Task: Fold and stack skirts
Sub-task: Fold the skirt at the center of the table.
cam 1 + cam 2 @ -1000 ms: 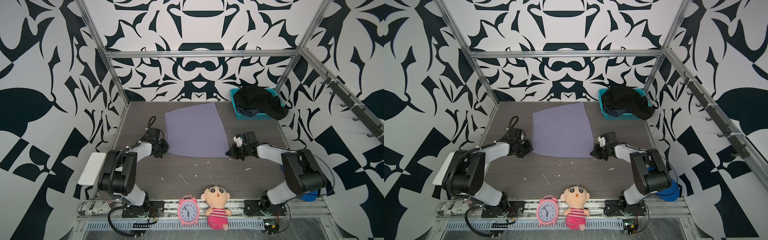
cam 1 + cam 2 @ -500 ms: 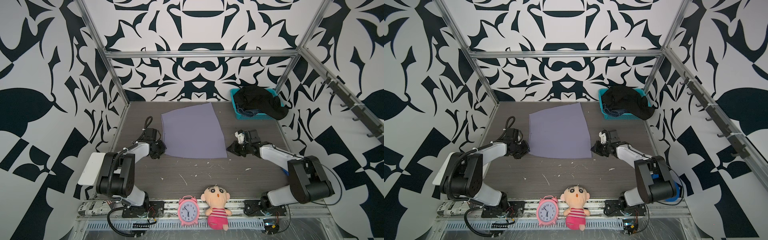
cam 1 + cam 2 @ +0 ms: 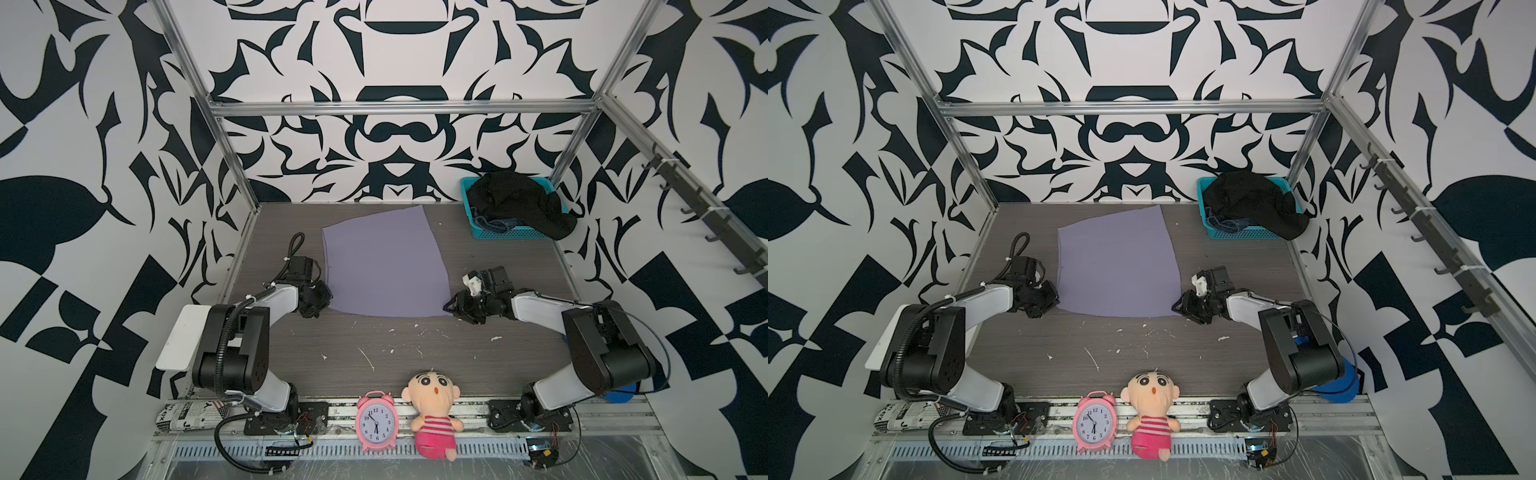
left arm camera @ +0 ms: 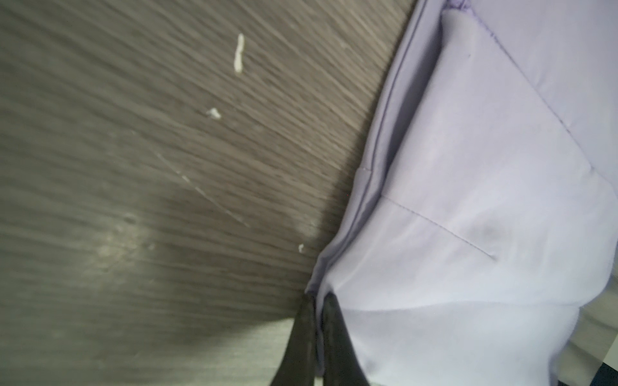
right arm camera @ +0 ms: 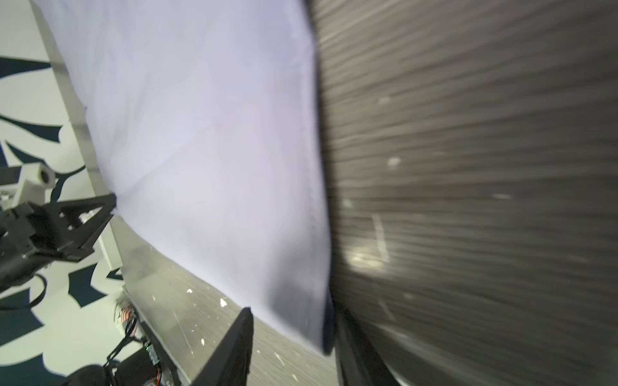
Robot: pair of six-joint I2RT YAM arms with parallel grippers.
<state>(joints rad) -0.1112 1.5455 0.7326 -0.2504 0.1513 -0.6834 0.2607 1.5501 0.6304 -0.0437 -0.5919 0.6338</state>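
The lavender skirt (image 3: pixel 382 266) (image 3: pixel 1117 266) lies spread flat on the wooden table in both top views. My left gripper (image 3: pixel 327 298) (image 3: pixel 1055 301) (image 4: pixel 317 297) is shut on its near left corner, with the cloth (image 4: pixel 485 167) pinched between the fingers. At the near right corner my right gripper (image 3: pixel 451 305) (image 3: pixel 1177 307) (image 5: pixel 292 314) is open. That corner of the skirt (image 5: pixel 207 133) sits between the jaws, against one finger. The black skirt (image 3: pixel 519 203) (image 3: pixel 1250 199) is heaped over the denim skirt (image 3: pixel 494 224) (image 3: pixel 1225 224) at the back right.
Both heaped skirts fill a teal mesh basket (image 3: pixel 511 235) (image 3: pixel 1241 235) in the back right corner. A pink alarm clock (image 3: pixel 376 419) and a doll (image 3: pixel 434 411) stand at the front rail. White scraps (image 3: pixel 365 357) dot the near table. Patterned walls close in three sides.
My right gripper has opened and let go of the skirt's near right corner. The skirt has shifted slightly to the left with my left gripper, which stays shut.
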